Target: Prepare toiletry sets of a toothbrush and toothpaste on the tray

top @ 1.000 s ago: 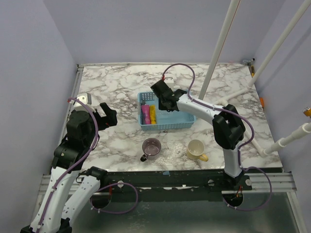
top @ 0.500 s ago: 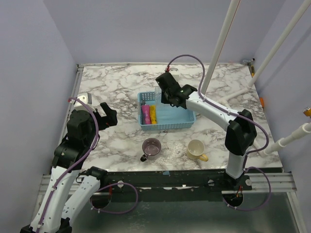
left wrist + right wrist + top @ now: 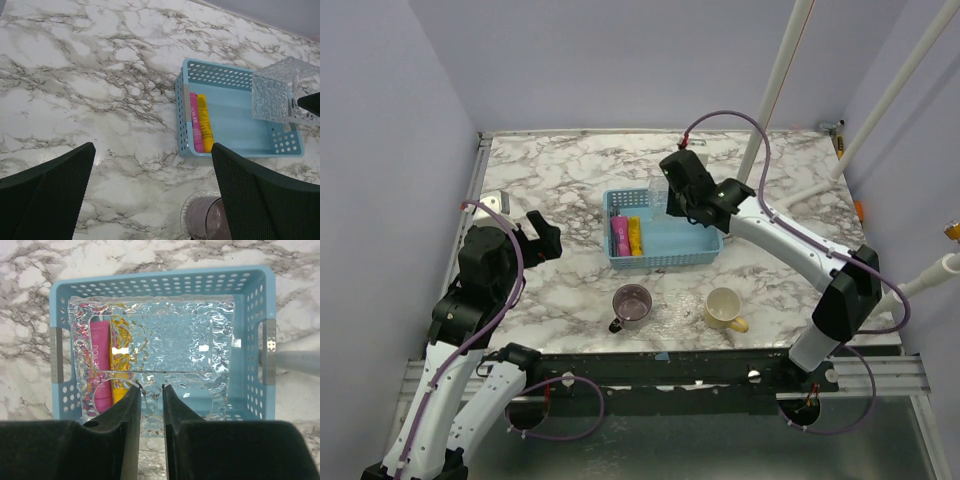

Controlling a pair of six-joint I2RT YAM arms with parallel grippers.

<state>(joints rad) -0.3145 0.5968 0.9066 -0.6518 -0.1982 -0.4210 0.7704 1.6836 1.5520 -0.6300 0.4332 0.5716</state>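
A pink tube (image 3: pixel 618 236) and a yellow tube (image 3: pixel 634 236) lie side by side at the left end of a blue perforated basket (image 3: pixel 665 260). They also show in the left wrist view, pink (image 3: pixel 195 122) and yellow (image 3: pixel 204 122). My right gripper (image 3: pixel 151 390) is shut on the edge of a clear textured plastic tray (image 3: pixel 155 340) and holds it above the basket (image 3: pixel 160 275). The tray also shows in the top view (image 3: pixel 660 197). My left gripper (image 3: pixel 152 150) is open and empty, over the table left of the basket. No toothbrush shows.
A purple mug (image 3: pixel 632 303) and a cream mug (image 3: pixel 724 307) stand near the front edge, in front of the basket. White poles (image 3: pixel 775 90) slant up at the back right. Walls close in the table's left and back.
My right arm has risen and swung right and back, carrying the clear tray up over the basket. The left arm has not moved.
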